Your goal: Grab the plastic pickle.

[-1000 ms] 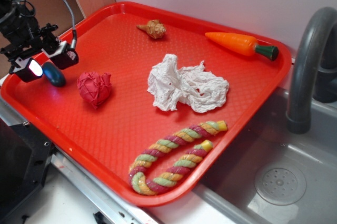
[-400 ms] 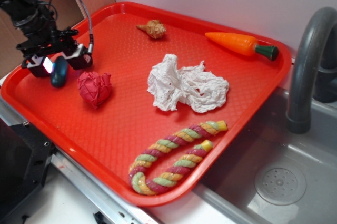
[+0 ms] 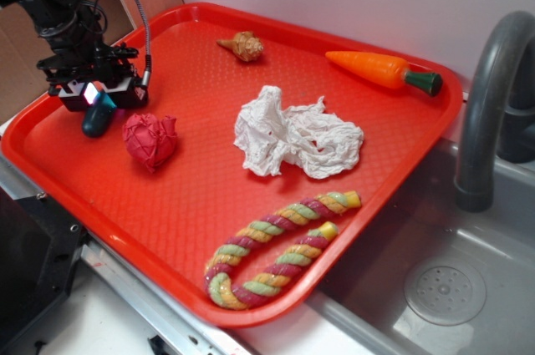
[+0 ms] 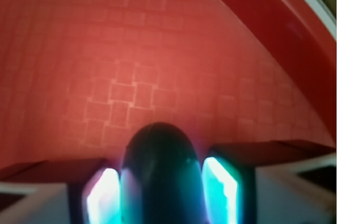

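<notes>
Plastic pickle (image 4: 160,174) in tool (image 3: 94,100), beside red ball (image 3: 150,140).

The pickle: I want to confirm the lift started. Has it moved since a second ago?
Yes. The pickle, clamped in the gripper, has shifted right, closer to the red ball.

A red tray (image 3: 167,230) with a waffle texture carries a red wrinkly ball (image 3: 150,139) at its left, a crumpled white paper (image 3: 294,135) in the middle, an orange carrot (image 3: 383,69) and a small brown shell (image 3: 242,45) along the far edge, and a striped rope (image 3: 272,248) near the front.
</notes>
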